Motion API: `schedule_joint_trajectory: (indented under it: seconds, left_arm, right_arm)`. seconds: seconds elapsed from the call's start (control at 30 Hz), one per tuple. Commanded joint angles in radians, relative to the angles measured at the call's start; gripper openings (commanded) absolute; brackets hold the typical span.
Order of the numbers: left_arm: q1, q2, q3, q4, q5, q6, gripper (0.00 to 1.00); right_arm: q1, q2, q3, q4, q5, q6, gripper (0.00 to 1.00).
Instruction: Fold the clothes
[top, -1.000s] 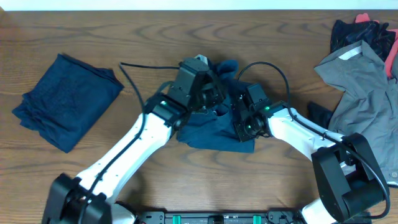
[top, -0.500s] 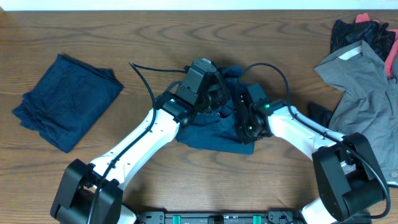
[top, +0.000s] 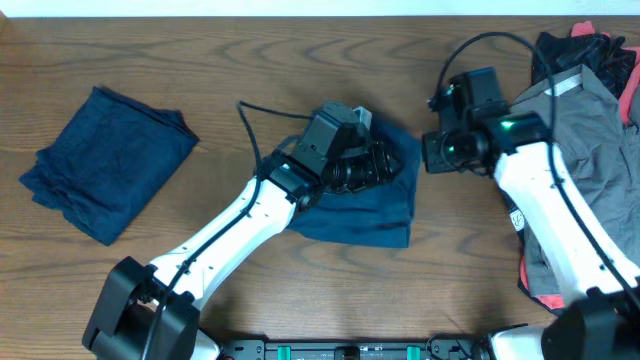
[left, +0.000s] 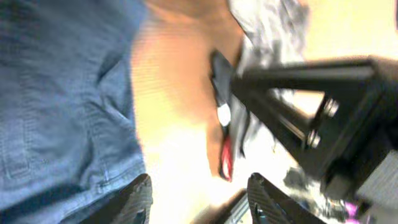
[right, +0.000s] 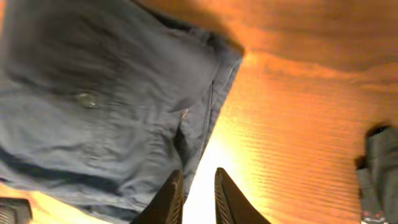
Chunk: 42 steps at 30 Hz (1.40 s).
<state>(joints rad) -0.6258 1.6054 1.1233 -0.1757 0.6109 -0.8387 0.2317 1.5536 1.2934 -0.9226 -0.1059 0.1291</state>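
clothes (top: 110, 160) lie on wood-grain table (top: 300, 60) w/ white strip (top: 300, 6) behind.

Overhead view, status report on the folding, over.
Left gripper open over navy garment edge. Right gripper barely open, empty, beside it. Garment compact at centre, left arm overlapping. Grey shirt unfolded, right.

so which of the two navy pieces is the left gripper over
The mid-table navy piece, right under the left gripper. The folded navy piece lies far left.
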Motion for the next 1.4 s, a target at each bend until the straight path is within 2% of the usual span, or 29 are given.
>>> schedule_joint_trajectory:
  seconds: [0.0,0.17,0.33,0.47,0.63,0.8,0.93,1.0,1.13,1.23,1.37]
  left_arm:
    - [0.109,-0.051,0.030,0.002,0.151,0.158,0.52]
    - [0.298,-0.063,0.030,0.001,-0.090,0.181,0.51]
    - [0.344,0.004,0.030,0.003,-0.261,0.265,0.51]
    - [0.332,0.106,0.030,-0.008,-0.260,0.297,0.51]
    - [0.319,0.247,0.030,-0.074,-0.261,0.296,0.51]
    - [0.321,0.347,0.029,-0.187,-0.256,0.296,0.51]
    - [0.320,0.364,0.028,-0.329,-0.251,0.296,0.51]
    - [0.320,0.362,0.028,-0.431,-0.201,0.296,0.51]
    - [0.313,0.362,0.028,-0.636,-0.025,0.275,0.51]
    - [0.291,0.356,0.028,-0.735,0.067,0.258,0.56]
    - [0.271,0.304,0.028,-0.755,0.048,0.257,0.59]
  right_arm:
    - [-0.006,-0.031,0.016,-0.005,-0.065,-0.020,0.18]
    - [0.031,-0.010,0.005,-0.001,-0.269,-0.041,0.17]
    - [0.106,0.049,-0.050,0.025,-0.303,-0.029,0.18]
    - [0.155,0.115,-0.122,0.051,-0.303,0.068,0.11]
    - [0.200,0.185,-0.223,0.115,-0.302,0.174,0.07]
    - [0.224,0.216,-0.330,0.139,-0.272,0.255,0.06]
    - [0.207,0.216,-0.395,0.158,-0.146,0.327,0.06]
    - [0.178,0.216,-0.401,0.169,-0.063,0.327,0.06]
    - [0.085,0.216,-0.377,0.252,0.080,0.320,0.13]
    - [-0.011,0.216,-0.319,0.388,0.075,0.241,0.14]
    - [-0.092,0.215,-0.183,0.416,0.005,0.191,0.16]
